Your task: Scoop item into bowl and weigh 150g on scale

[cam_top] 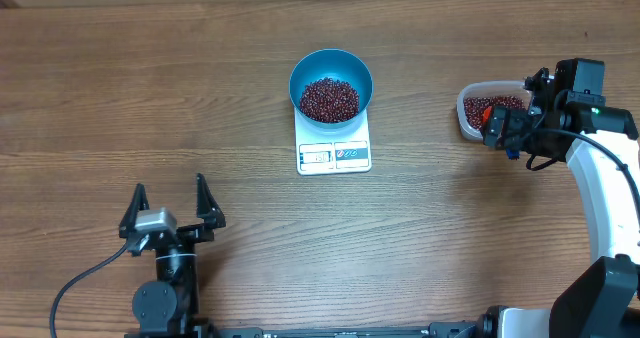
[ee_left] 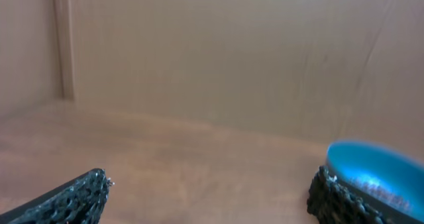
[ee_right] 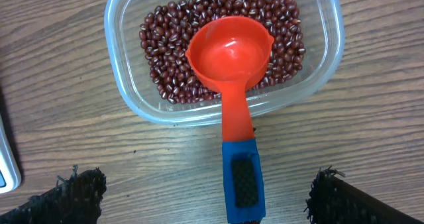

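Beans (ee_right: 165, 58) line the clear tub (ee_right: 126, 85) ahead of the spread right tool (ee_right: 209, 197), an empty red scoop (ee_right: 228, 55) lying on them; more sit in the blue bowl (cam_top: 305, 70) on the scale (cam_top: 334, 156). The left tool (cam_top: 170, 190) gapes empty.

Wood-grain table (cam_top: 120, 88), med brown, even light. Plain tan wall (ee_left: 212, 52) behind, w/ vertical strip (ee_left: 63, 45) at left.

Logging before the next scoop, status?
Left claw open, away from bowl. Right claw open over scoop handle, not gripping. Beans in bowl on scale; scoop empty in tub. Nothing in the way.
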`<control>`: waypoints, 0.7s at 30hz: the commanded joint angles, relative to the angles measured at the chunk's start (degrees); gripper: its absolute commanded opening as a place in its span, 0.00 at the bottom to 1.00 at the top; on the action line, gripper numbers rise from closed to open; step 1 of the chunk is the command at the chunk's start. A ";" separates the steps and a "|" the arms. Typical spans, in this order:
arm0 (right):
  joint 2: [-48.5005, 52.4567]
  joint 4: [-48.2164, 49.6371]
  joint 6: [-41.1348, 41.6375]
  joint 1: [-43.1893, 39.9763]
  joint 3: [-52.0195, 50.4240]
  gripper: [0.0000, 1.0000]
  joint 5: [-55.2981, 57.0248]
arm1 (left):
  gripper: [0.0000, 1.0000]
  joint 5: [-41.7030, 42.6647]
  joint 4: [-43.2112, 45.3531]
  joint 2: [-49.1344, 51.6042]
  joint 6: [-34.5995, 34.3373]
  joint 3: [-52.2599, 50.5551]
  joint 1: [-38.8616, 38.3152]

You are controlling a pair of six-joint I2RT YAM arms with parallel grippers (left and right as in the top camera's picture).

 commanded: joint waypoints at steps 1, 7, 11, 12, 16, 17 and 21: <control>0.28 0.20 -0.26 0.22 1.05 1.00 0.50 | 1.00 1.57 -3.93 -0.70 2.93 -0.22 0.57; 0.28 0.20 -0.26 0.22 1.05 1.00 0.50 | 1.00 1.55 -9.01 -0.70 2.73 -0.22 0.57; 0.28 0.20 -0.26 0.22 1.05 1.00 0.50 | 1.00 1.81 -9.07 -0.70 2.47 -0.22 0.55; 0.28 0.20 -0.24 0.22 1.05 1.00 0.52 | 1.00 1.81 -9.07 -0.70 2.47 -0.22 0.55; 0.28 0.20 -0.26 0.22 1.05 1.00 0.52 | 1.00 1.79 -9.11 -0.70 2.56 -0.22 0.57; 0.28 0.20 -0.26 0.22 1.05 1.00 0.52 | 1.00 1.79 -9.09 -0.70 2.54 -0.22 0.57; 0.28 0.20 -0.26 0.22 1.05 1.00 0.52 | 1.00 1.84 -9.11 -0.70 2.54 -0.22 0.55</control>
